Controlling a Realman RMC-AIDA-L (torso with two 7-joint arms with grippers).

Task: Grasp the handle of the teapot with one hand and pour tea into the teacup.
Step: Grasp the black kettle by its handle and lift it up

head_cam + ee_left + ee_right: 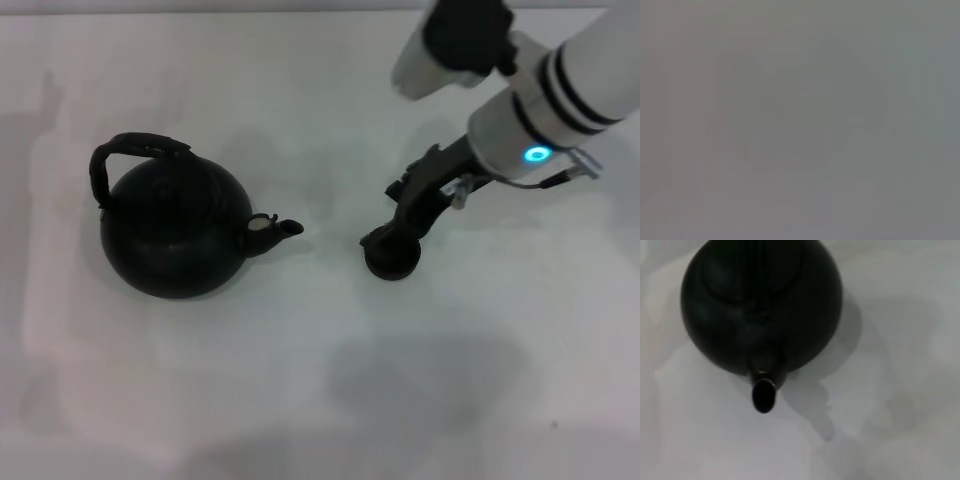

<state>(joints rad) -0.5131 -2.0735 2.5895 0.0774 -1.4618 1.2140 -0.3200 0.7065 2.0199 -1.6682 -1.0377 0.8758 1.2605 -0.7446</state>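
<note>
One arm is at work: your right gripper [392, 245] reaches down onto the small dark teacup [390, 262], right of the teapot [175, 230], though whether it grips you cannot tell. The matte globe's stubby spout [283, 230] points cupward, and the rough arched handle [135, 150] stands untouched (left arm unseen).
</note>
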